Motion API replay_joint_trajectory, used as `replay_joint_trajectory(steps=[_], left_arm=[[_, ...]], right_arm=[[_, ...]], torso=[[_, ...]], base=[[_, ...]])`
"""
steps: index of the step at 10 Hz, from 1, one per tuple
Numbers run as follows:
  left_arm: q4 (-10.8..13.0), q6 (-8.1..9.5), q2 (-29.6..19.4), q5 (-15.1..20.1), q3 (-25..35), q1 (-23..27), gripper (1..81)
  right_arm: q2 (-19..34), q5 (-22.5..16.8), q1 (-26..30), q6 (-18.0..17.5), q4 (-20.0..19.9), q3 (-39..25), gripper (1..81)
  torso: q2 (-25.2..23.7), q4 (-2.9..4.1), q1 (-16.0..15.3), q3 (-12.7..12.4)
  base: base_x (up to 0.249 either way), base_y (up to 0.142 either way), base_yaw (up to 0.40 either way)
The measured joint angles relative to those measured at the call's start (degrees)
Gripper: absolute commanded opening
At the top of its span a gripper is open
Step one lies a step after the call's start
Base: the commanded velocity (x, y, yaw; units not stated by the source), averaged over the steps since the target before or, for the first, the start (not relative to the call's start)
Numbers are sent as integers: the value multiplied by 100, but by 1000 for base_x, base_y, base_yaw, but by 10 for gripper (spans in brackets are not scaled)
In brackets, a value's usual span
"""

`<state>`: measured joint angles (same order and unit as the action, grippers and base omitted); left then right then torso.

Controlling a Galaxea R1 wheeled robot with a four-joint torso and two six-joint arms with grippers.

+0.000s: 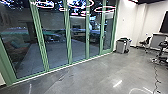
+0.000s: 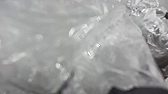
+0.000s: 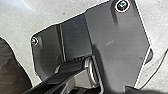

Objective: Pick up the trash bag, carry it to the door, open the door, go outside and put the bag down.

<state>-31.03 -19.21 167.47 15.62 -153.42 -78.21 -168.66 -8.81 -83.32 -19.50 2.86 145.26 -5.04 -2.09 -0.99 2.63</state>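
Listing first the surroundings. Glass wall, green-framed, running from the near left to the white wall; it stands between the indoor floor and the paved ground beyond. Ring-shaped light reflections across its upper part. Wheeled bin, grey with a dark top, upright beside the far end of the glass. Chair, dark, further right; second chair, dark, at the picture's edge, near a grey cabinet-like unit. Black cable, loose, lying along the floor on the right. Dark brown rounded form, beside the robot's base in the right wrist view, its nature unclear.

Trash bag: thin, translucent, pale grey plastic, creased, with bright glints; close against the left wrist camera. A more tightly crumpled, glassier stretch of clear plastic adjoins it; whether it belongs to the same bag cannot be told.

Left gripper: state cannot be told, nor whether it holds the bag. Right gripper: state likewise cannot be told.

Count: glass panes, five; wheeled bin, one; chairs, two made out; cable on the floor in the head view, one; brown form, one; trash bag, one made out.
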Motion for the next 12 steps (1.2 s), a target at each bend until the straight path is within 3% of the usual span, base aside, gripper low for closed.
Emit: replay_joint_trajectory(steps=[9, 12], left_arm=[[0, 0, 0, -5, 0, 0, 10], [0, 0, 0, -16, 0, -80, 10]], right_arm=[[0, 0, -2, 0, 0, 0, 811], [0, -20, -90, 0, 0, 0, 811]], torso=[[0, 0, 0, 0], [-9, 0, 15, -2]], base=[[0, 0, 0], [83, 0, 0]])
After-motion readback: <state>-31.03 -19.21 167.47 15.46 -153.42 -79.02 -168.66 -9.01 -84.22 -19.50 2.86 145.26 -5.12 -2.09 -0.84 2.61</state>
